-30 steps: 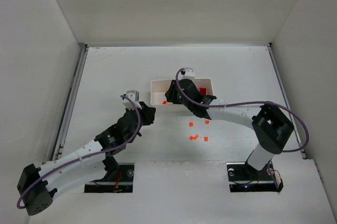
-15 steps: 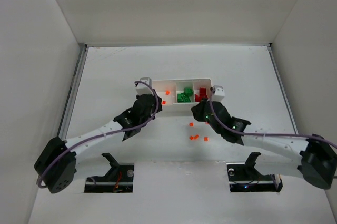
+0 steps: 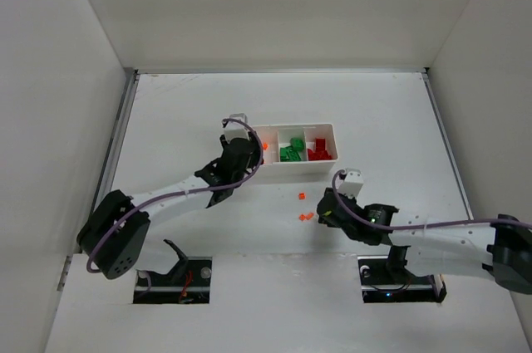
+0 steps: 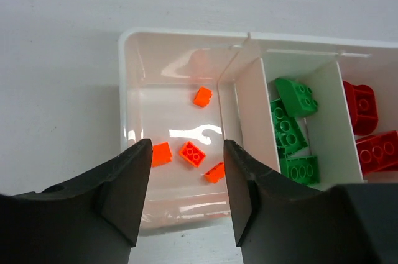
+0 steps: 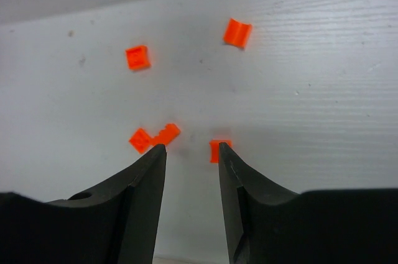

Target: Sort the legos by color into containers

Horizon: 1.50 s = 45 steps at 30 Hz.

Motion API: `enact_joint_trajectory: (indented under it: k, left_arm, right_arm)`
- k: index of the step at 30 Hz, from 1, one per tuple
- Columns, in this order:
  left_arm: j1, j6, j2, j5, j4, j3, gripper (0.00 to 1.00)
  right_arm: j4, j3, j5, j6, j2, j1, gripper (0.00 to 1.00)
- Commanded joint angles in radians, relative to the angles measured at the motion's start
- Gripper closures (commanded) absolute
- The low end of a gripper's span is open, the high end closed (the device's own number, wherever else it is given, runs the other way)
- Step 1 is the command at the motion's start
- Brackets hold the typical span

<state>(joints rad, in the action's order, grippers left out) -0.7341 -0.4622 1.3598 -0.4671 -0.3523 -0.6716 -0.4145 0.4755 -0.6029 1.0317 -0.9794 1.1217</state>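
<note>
We see a small white plastic tray (image 4: pixel 186 31) with three compartments: four tiny orange bricks (image 4: pixel 202 96) left, green bricks (image 4: pixel 289 133) middle, red bricks (image 4: pixel 360 105) right. Our left gripper (image 4: pixel 185 158) hangs released and empty above the orange ones. Our right gripper (image 5: pixel 191 152), also released, hovers over a few loose orange bits (image 5: pixel 137 57) on the table (image 5: pixel 311 90), not yet sorted.

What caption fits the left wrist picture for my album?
Open left gripper hovers over the white tray with orange, green and red legos sorted by colour inside.
</note>
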Motion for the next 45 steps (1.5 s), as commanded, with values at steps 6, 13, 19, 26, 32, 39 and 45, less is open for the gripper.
enact_joint_trajectory:
  k: [6, 13, 19, 26, 32, 39, 45]
  left_arm:
    - [-0.197, 0.034, -0.155, -0.001, 0.015, 0.049, 0.61]
    - [-0.426, -0.105, -0.186, -0.011, 0.038, 0.165, 0.62]
    - [-0.485, -0.174, -0.156, -0.010, -0.016, 0.207, 0.62]
    - [-0.550, -0.174, -0.073, 0.018, -0.063, 0.198, 0.57]
    - [-0.580, -0.170, -0.025, 0.027, -0.080, 0.179, 0.55]
    - [-0.603, -0.147, 0.085, 0.019, -0.089, 0.126, 0.54]
    - [-0.616, -0.154, 0.119, -0.030, -0.089, 0.101, 0.55]
  right_arm:
    - [-0.179, 0.120, -0.061, 0.125, -0.176, 0.042, 0.56]
    - [-0.167, 0.123, -0.038, 0.142, -0.225, 0.042, 0.61]
    - [-0.153, 0.129, -0.014, 0.143, -0.278, 0.037, 0.65]
    - [-0.119, 0.112, 0.015, 0.139, -0.286, 0.030, 0.68]
    - [-0.098, 0.097, 0.019, 0.139, -0.277, 0.026, 0.81]
    - [-0.096, 0.071, -0.021, 0.128, -0.150, 0.016, 0.84]
    - [-0.077, 0.075, -0.050, 0.068, -0.122, -0.047, 0.70]
